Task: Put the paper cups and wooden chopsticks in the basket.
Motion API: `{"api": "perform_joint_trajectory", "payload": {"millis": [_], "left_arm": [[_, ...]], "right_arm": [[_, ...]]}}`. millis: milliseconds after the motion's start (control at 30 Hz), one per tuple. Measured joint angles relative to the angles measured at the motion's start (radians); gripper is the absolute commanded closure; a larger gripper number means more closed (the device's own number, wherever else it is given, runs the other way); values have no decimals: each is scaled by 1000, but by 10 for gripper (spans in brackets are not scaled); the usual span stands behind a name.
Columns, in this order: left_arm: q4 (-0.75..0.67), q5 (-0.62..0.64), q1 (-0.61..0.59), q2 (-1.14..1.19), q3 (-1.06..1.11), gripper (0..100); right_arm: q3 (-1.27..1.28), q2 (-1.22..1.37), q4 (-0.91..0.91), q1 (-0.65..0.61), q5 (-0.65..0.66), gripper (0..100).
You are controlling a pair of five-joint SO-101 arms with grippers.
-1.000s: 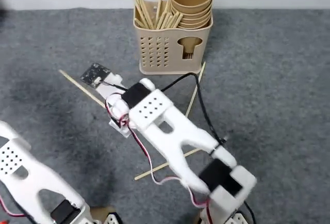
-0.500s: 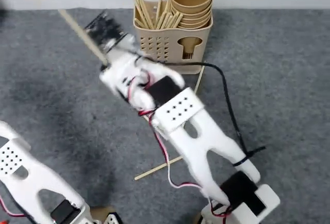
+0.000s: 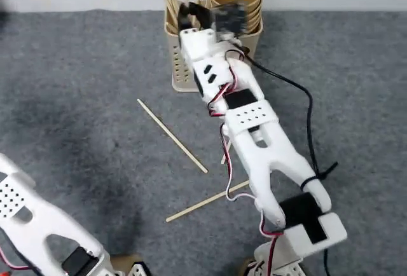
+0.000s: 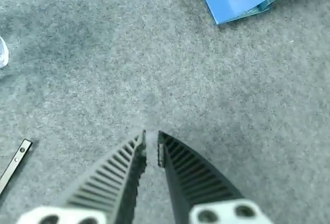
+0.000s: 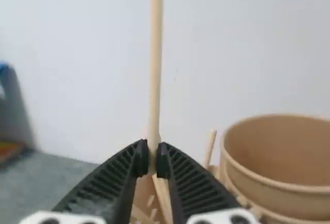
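My right gripper (image 5: 151, 158), clamped on an upright chopstick (image 5: 155, 53) with its top cut off and its lower end hidden, hangs over the basket (image 3: 180, 77) beside the stacked cups (image 5: 278, 146). My arm covers much of the basket. My left gripper (image 4: 151, 149) is closed on nothing above the table (image 4: 103, 53).

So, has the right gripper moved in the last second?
Yes. The right gripper, shut on a chopstick, rose from the carpet before the basket to above it.
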Motion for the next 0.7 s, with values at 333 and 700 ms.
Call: {"api": "perform_joint_trajectory", "payload": {"millis": [333, 700], "left_arm": [[0, 0, 0, 0, 0, 955], [0, 0, 0, 0, 0, 955]], "right_arm": [[-163, 97, 14, -32, -49, 991], [-164, 110, 14, -38, -49, 882]]}}
